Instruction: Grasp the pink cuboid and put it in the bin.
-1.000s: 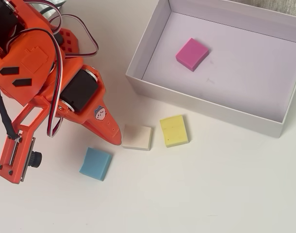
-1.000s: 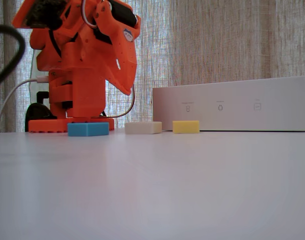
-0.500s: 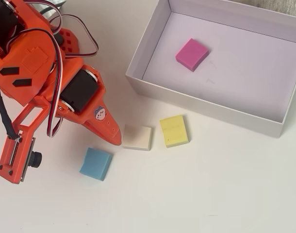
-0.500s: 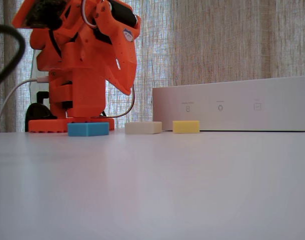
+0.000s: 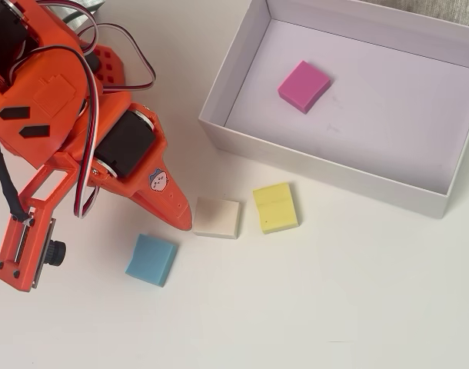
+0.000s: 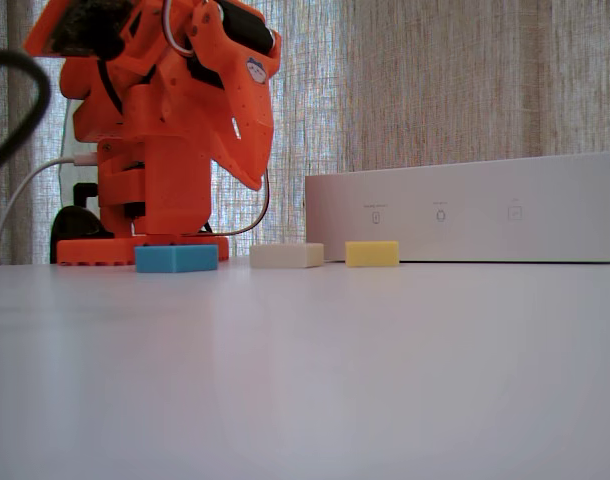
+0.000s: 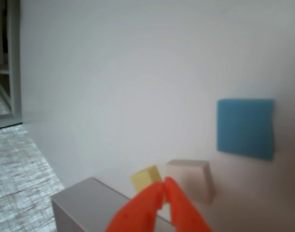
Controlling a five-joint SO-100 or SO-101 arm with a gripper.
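in the overhead view we see the pink block lying flat on the bin floor, well apart from the fingers, at about 1 o'clock from their tips. the fingers are pressed together and empty, tips just beside the cream block on the worktop.

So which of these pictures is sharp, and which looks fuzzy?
Overhead view: crisp, evenly lit, with the pink cuboid clear in the bin. Wrist view: soft, the blue block and pincer blurred. Fixed view: backlit by the bright curtain.
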